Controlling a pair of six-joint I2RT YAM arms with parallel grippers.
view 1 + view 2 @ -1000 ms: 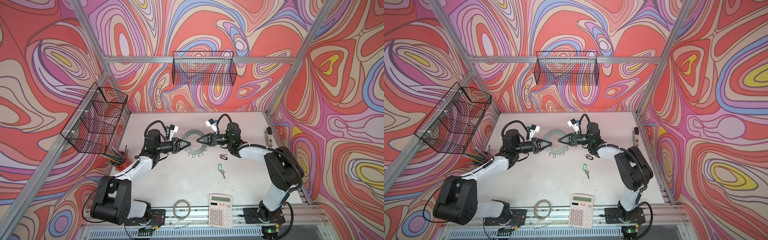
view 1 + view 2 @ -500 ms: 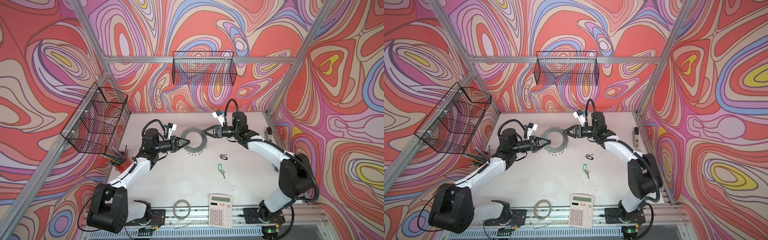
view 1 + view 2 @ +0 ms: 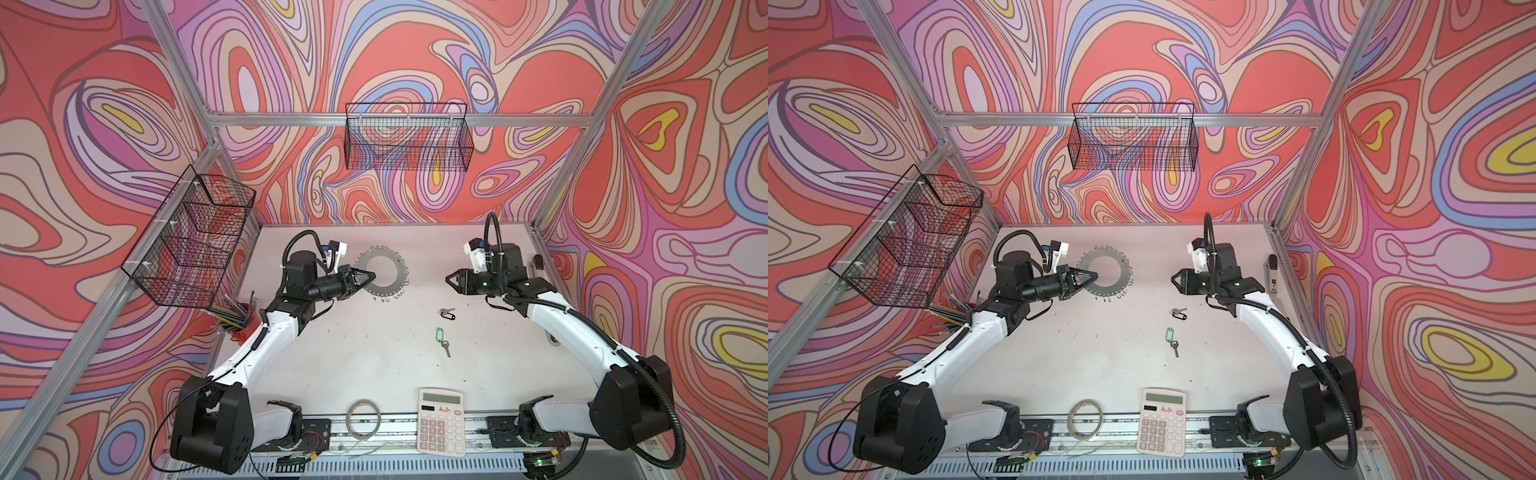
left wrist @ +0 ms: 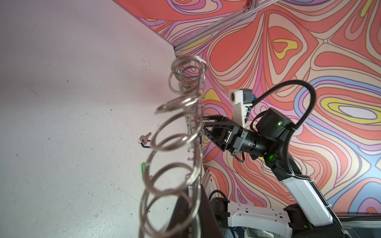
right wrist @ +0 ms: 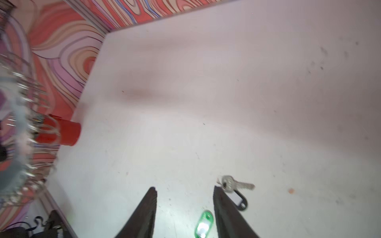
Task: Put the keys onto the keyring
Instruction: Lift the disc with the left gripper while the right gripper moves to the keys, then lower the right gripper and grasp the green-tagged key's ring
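Lying well apart, keys (image 3: pixel 441 335), calculator (image 3: pixel 440 422), tape roll (image 3: pixel 348 417)

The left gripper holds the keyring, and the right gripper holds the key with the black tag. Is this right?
No. The left gripper does hold the keyring, but the right gripper holds nothing: the right wrist view shows its fingers apart and the black-tag key lying on the table.
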